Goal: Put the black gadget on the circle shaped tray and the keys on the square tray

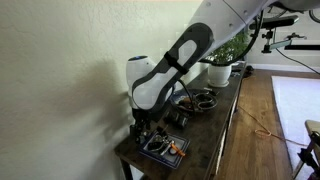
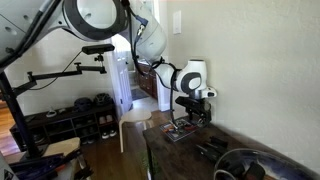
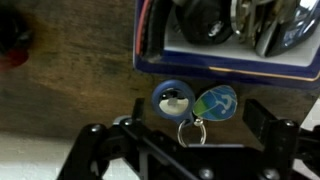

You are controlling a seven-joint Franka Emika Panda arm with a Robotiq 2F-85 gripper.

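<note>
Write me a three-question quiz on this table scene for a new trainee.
1. True or false: the claw is shut on the keys.
2. Where do the keys lie relative to the square tray? A) inside it, B) on the table just beside it, C) stacked on top of its contents.
3. Fill in: of the two trays, the claw is nearer the ____ one, not the round tray.
Key: 1 false, the claw is open above the keys; 2 B; 3 square.
</note>
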